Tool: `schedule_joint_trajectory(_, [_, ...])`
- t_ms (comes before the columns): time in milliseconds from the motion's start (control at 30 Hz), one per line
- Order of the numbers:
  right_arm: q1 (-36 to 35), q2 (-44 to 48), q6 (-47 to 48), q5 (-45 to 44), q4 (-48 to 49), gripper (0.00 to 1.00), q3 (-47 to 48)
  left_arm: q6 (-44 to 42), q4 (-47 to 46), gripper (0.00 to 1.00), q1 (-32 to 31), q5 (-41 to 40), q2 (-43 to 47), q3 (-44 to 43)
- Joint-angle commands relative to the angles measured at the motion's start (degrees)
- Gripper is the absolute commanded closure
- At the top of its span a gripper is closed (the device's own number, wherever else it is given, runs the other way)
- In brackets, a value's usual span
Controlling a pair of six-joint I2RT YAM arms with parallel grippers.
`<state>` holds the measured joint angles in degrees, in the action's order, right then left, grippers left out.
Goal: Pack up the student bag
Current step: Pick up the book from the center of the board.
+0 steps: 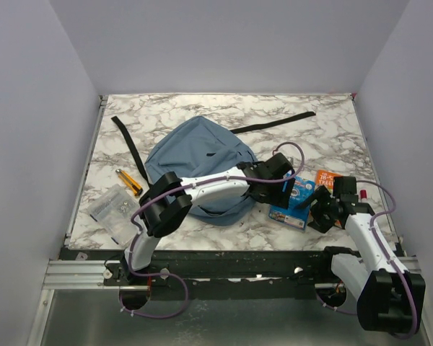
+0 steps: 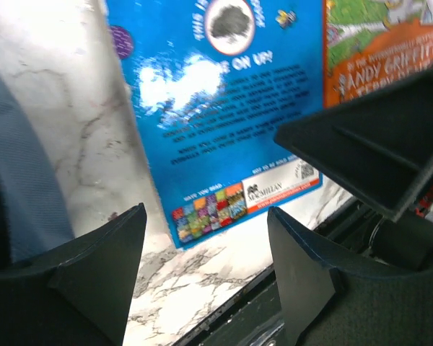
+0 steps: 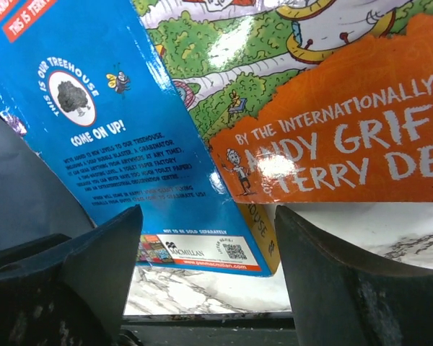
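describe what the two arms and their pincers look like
The left arm and right arm have white shells, black joint housings and a thin lilac cable looping alongside. The left pincer and right pincer are matte black, each with two broad wedge-shaped fingers. No markings are legible.

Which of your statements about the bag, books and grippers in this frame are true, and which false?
1. The blue book lies on the table outside the bag. True.
2. The left gripper is shut on the blue book. False: its jaws stand open over the book and grip nothing.
3. The orange book lies on the left arm's side of the bag. False: it is on the right arm's side, next to the blue book.
4. A yellow knife lies on the table on the left arm's side of the bag. True.
5. The right gripper is open. True.
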<state>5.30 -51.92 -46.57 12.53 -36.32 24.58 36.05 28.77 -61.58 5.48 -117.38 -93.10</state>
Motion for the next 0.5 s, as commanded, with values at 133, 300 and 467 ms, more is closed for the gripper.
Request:
schedule_joint_trajectory(133, [0.0,-2.0,-0.6,2.8,5.1,0.44,-2.1,6.3,1.5,0.32,2.5,3.2,-5.5,-2.8])
schedule_joint_trajectory(300, [-0.1,-2.0,-0.2,2.9,5.2,0.45,-2.0,7.1,1.7,0.38,3.4,6.7,-8.0,-4.3])
schedule_joint_trajectory(467, [0.0,-2.1,0.0,3.0,5.3,0.45,-2.0,6.7,1.7,0.38,3.6,4.1,-6.6,-2.8])
